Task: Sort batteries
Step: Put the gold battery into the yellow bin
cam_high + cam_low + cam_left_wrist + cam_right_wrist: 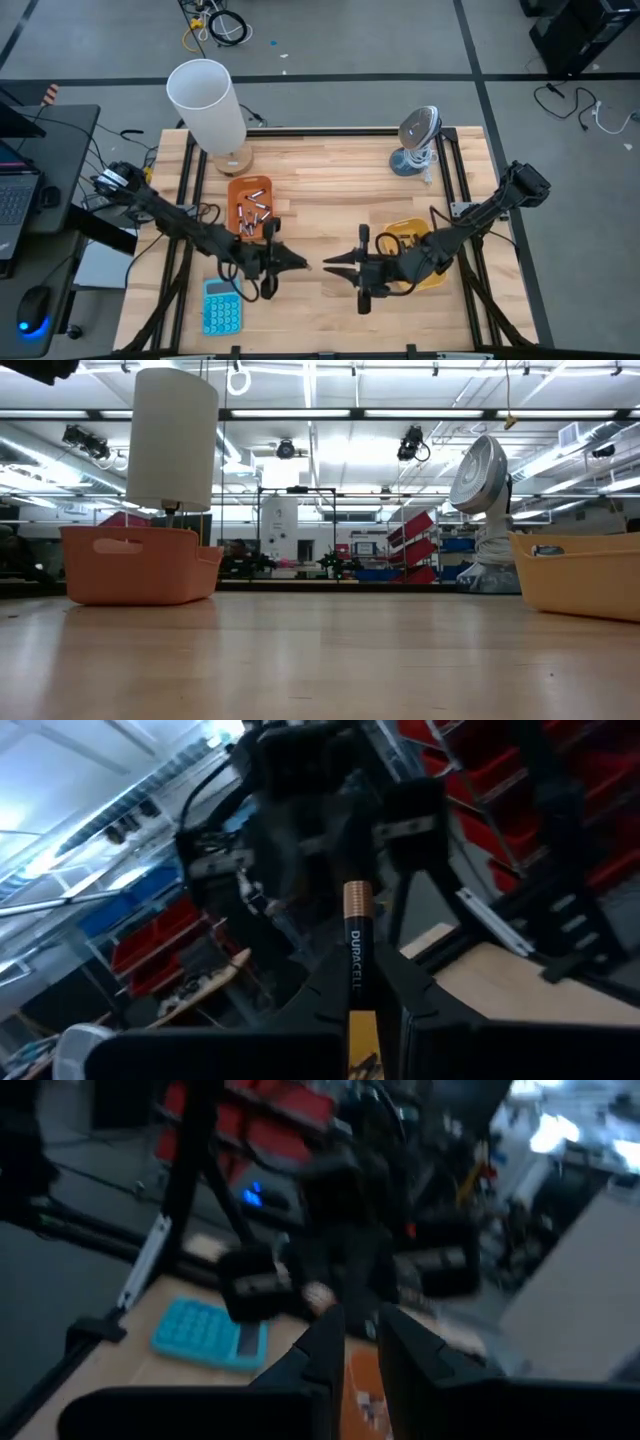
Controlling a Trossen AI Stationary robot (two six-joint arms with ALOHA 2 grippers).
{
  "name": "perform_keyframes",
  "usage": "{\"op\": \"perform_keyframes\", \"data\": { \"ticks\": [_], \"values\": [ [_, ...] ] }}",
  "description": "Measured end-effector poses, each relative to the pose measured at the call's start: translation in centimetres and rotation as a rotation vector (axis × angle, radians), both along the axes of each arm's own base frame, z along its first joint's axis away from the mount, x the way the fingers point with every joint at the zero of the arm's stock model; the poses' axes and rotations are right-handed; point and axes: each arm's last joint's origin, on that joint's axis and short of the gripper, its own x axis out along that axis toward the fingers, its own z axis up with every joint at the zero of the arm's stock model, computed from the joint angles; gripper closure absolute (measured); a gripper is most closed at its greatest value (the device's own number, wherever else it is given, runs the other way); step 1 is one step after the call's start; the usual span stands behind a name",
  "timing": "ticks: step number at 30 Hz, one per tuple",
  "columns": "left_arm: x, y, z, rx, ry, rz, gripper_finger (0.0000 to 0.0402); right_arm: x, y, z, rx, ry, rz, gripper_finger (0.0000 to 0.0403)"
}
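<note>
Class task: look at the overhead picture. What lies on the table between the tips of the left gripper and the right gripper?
Nothing: in the high view, only bare wooden table separates the left gripper and the right gripper.

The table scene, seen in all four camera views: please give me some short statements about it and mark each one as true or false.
1. The left gripper holds a Duracell battery. True.
2. The orange tray is empty. False: several batteries lie in it.
3. The two grippers point toward each other over the middle of the table. True.
4. The blue calculator lies beside the yellow tray. False: it lies on the left arm's side, near the table's front edge.
5. The fan stands beside the white cylinder. False: they stand at opposite back corners.
</note>
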Motion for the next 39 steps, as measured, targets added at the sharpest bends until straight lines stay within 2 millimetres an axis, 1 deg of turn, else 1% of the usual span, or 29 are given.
{"op": "perform_keyframes", "data": {
  "ticks": [5,9,18,24,29,33,36,39],
  "values": [
    [0.5,1.1,0.2,-0.022,-0.019,0.018,0.0385,0.4,-0.4,0.5,-0.075,-0.040,0.051,0.0344],
    [0.8,1.8,0.5,-0.051,-0.045,0.010,0.0385,0.9,-1.3,0.5,-0.075,-0.039,0.051,0.0326],
    [1.2,3.2,0.9,-0.066,-0.091,0.022,0.0385,1.9,-3.3,0.5,-0.084,-0.036,0.025,0.0270],
    [1.4,3.7,0.9,-0.060,-0.094,0.021,0.0385,2.4,-4.5,0.5,-0.080,-0.043,0.007,0.0257],
    [1.5,4.2,1.0,-0.060,-0.100,0.035,0.0385,2.9,-5.5,0.5,-0.075,-0.044,0.059,0.0262],
    [1.6,4.3,1.0,-0.054,-0.101,0.021,0.0385,3.1,-6.0,0.5,-0.069,-0.041,0.052,0.0279],
    [1.6,4.3,1.0,-0.053,-0.102,0.018,0.0385,3.2,-6.1,0.4,-0.070,-0.033,0.081,0.0304],
    [1.6,4.3,1.0,-0.054,-0.103,0.018,0.0385,3.2,-6.1,0.4,-0.073,-0.034,0.097,0.0343]
  ]
}}
